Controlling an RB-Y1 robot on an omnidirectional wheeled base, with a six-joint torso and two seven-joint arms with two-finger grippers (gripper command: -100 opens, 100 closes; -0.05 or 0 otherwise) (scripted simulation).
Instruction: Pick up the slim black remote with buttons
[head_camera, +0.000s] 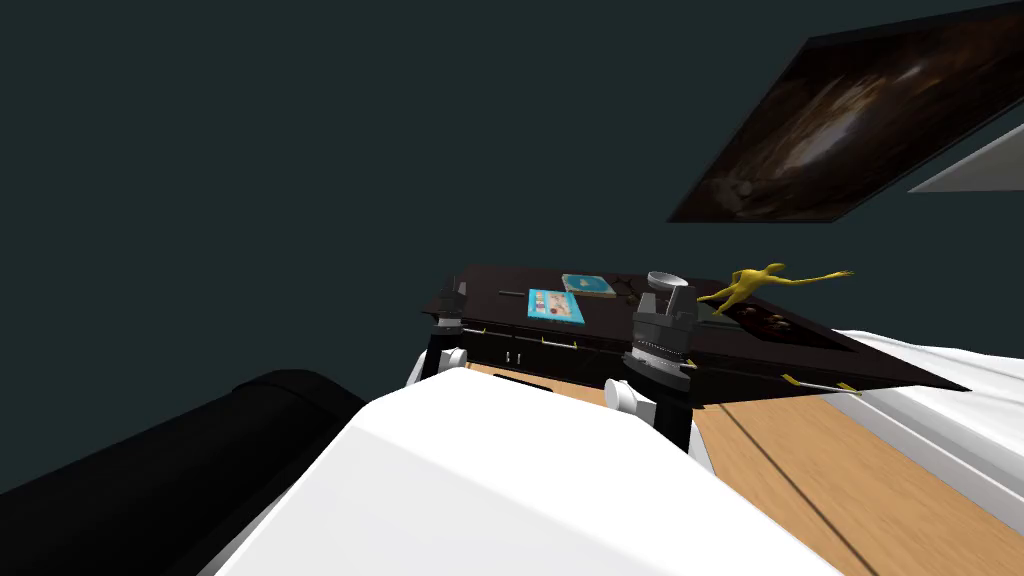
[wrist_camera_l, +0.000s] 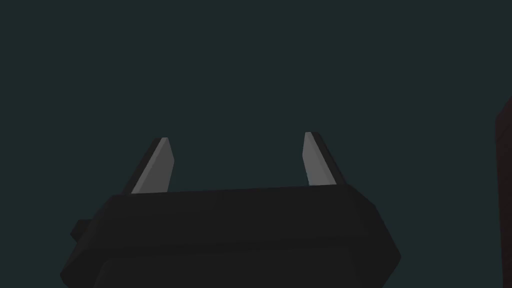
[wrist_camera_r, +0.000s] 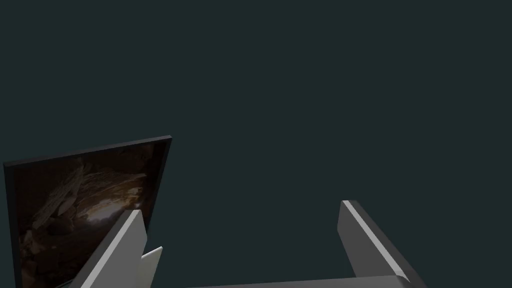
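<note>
Beside the blue books perhaps lies the remote (head_camera: 765, 320); left claw (wrist_camera_l: 236, 142), right claw (wrist_camera_r: 242, 209) released.

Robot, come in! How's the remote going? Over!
Left fingers open, right fingers open, both empty. Remote, likely the dark buttoned shape on the table, untouched. Blue books close beside it.

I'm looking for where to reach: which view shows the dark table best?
Head view: the dark table spans the middle, carrying two blue books and a yellow figure. Both wrist cameras face the dark wall instead.
</note>
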